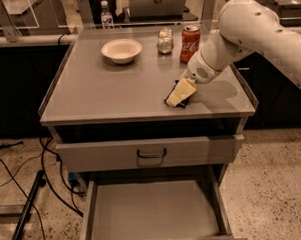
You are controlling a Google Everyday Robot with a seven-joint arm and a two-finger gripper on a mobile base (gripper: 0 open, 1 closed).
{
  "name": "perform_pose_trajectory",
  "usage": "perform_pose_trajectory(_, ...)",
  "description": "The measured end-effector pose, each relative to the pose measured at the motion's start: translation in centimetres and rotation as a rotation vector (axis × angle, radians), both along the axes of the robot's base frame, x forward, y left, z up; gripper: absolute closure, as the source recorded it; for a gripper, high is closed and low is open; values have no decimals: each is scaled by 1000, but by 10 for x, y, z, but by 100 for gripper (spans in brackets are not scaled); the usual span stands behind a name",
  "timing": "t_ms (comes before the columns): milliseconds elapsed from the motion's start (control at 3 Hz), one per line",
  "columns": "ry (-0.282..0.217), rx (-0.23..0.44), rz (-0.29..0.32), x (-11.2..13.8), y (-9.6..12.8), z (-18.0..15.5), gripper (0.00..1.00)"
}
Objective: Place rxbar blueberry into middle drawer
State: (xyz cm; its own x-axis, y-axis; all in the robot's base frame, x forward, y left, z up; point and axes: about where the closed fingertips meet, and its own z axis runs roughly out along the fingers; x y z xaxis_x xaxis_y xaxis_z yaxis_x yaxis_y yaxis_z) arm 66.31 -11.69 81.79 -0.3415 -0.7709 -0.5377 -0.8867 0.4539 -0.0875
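You are working the pick-up step: the gripper (181, 93) is resting on the rxbar blueberry (184, 104) at the bench's (104, 89) front right, grip impossible to tell. Next comes lifting it and lowering it into the open middle drawer (152, 212).

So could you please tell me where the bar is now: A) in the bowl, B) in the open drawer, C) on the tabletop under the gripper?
C: the bar lies on the tabletop near its front right, beneath the gripper, not in the drawer below.
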Motion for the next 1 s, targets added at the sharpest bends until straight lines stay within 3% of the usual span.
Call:
perform_pose_trajectory(333, 0, 0, 0, 0, 0, 8, 86)
perform_pose_trajectory(667, 0, 0, 0, 0, 0, 9, 100)
perform_pose_trajectory(1000, 0, 0, 0, 0, 0, 9, 100)
